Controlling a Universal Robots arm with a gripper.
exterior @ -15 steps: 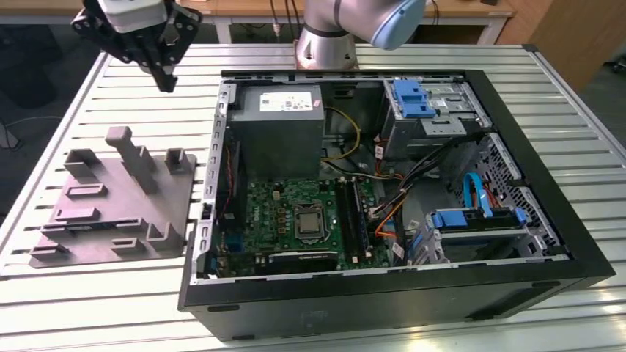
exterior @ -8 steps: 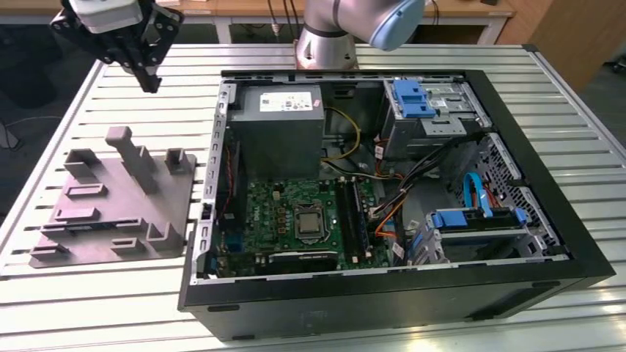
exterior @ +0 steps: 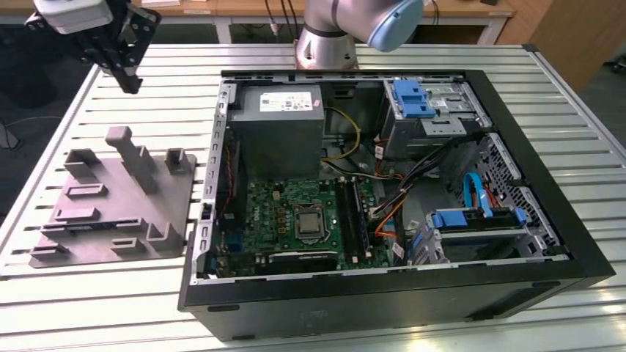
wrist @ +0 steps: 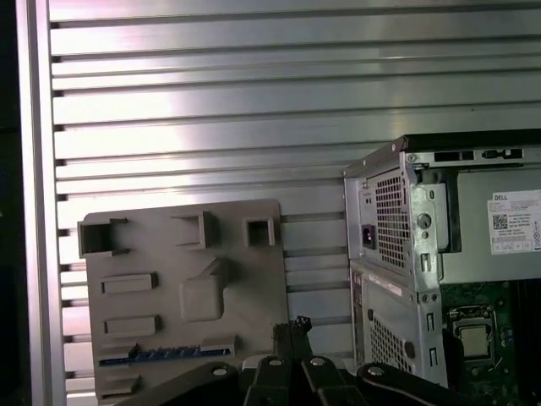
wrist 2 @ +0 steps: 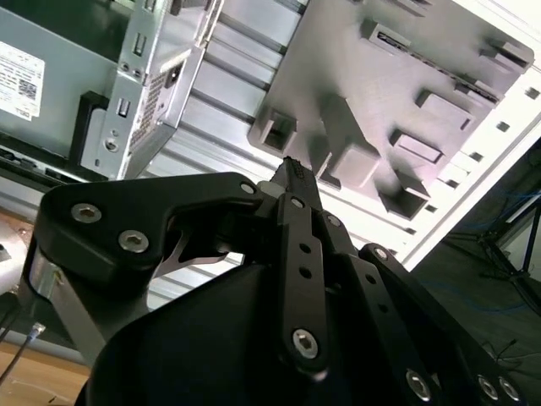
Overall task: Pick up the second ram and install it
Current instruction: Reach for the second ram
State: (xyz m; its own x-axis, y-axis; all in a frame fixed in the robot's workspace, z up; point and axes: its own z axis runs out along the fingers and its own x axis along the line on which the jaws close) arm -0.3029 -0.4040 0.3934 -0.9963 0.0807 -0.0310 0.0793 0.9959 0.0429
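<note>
The second ram [wrist: 161,353] is a thin blue-green strip lying in a slot along one edge of the grey fixture plate [wrist: 182,288]. In the exterior view the second ram [exterior: 90,226] sits low on the fixture plate [exterior: 108,205], at that view's left. My gripper [exterior: 129,84] hangs high above the table, beyond the plate's far end and well apart from the strip. Its fingers are pressed together with nothing between them, as both wrist views show at the gripper [wrist 2: 292,169] and gripper [wrist: 292,326].
The open computer case [exterior: 470,81] lies on the slatted table [exterior: 78,308], at the exterior view's right of the plate. Inside are the green motherboard [exterior: 284,213], the grey power supply [exterior: 278,121] and blue drive brackets [exterior: 411,99]. The arm's base [exterior: 328,44] stands behind the case.
</note>
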